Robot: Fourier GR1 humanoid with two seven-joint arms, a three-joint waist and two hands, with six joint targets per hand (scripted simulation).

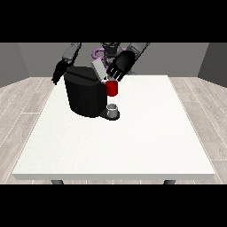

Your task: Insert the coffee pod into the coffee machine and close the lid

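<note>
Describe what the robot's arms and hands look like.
Both arms are grey, segmented and jointed. Each ends in a black hand: the hand at the view's right is bulky with dark fingers, the hand at the view's left is slimmer in outline. No markings show.

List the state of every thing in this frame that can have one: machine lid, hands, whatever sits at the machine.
Coffee machine: upright on the table.
Lid: raised, tilted open.
Red thing at the machine: upright, below the lid.
Grey thing: sitting on the machine's base.
Hand at the view's right: fingers spread, by the lid.
Hand at the view's left: behind the machine, holding nothing visible.
</note>
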